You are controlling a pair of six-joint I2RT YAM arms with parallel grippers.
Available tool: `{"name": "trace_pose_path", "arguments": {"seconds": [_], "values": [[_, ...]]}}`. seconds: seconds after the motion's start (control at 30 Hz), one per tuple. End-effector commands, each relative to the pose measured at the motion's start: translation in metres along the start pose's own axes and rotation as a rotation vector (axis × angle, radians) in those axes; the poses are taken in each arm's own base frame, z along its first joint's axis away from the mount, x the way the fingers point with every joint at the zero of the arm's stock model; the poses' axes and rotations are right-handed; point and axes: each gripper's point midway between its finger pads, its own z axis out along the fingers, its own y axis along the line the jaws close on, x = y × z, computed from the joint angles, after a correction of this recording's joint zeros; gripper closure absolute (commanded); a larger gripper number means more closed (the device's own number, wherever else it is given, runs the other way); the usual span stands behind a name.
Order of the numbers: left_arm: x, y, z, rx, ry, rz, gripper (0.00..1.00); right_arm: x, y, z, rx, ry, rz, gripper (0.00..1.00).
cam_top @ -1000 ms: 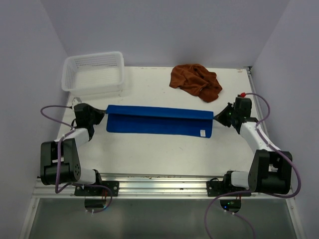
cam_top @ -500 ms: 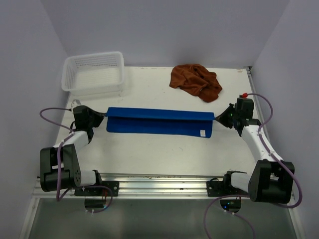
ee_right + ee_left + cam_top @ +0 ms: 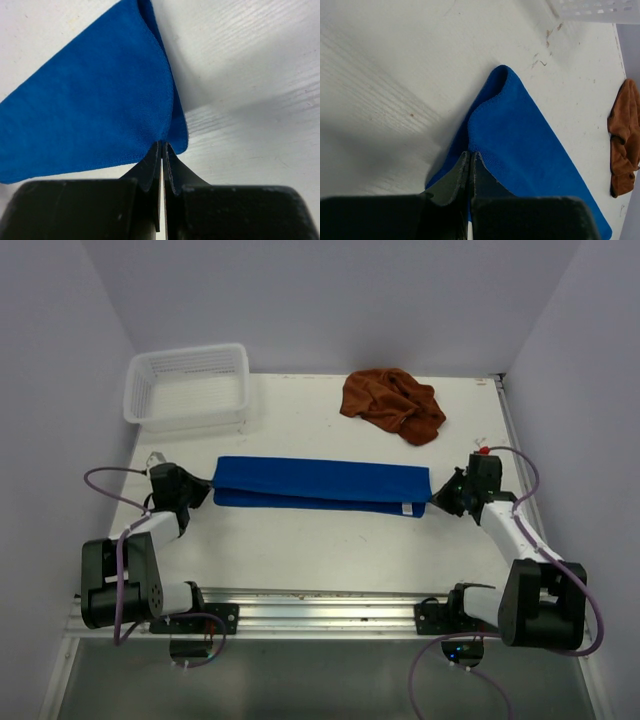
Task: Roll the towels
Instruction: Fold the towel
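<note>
Blue towel (image 3: 320,485) lies folded in a long strip on the table (image 3: 330,545), nearer my bases than the white basket (image 3: 187,387). My left gripper (image 3: 471,156) is pinched tight on the end closest to the basket, and my right gripper (image 3: 163,146) is clamped on the far end. Rust-brown towel (image 3: 392,405) sits crumpled to the basket's right.
</note>
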Motion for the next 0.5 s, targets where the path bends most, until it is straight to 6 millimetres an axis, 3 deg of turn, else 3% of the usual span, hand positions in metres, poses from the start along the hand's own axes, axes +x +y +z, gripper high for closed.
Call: {"name": "trace_pose_path", "arguments": {"seconds": [0.0,0.23,0.3,0.33,0.47], "values": [[-0.012,0.004,0.000,-0.004,-0.055,0.027,1.00,-0.003,-0.007,0.005,0.016,-0.027,-0.023,1.00],[-0.003,0.013,0.002,-0.017,-0.033,0.032,1.00,0.013,-0.018,0.014,0.028,0.013,-0.023,1.00],[0.003,0.018,0.002,-0.023,-0.017,0.033,1.00,0.016,-0.019,0.017,0.027,0.022,-0.023,0.95],[0.004,0.018,0.003,-0.022,-0.016,0.033,0.98,0.019,-0.020,0.018,0.025,0.028,-0.021,0.92],[0.010,0.020,0.002,-0.007,0.002,0.041,0.72,0.020,-0.017,0.020,0.010,0.041,-0.020,0.74]]}}
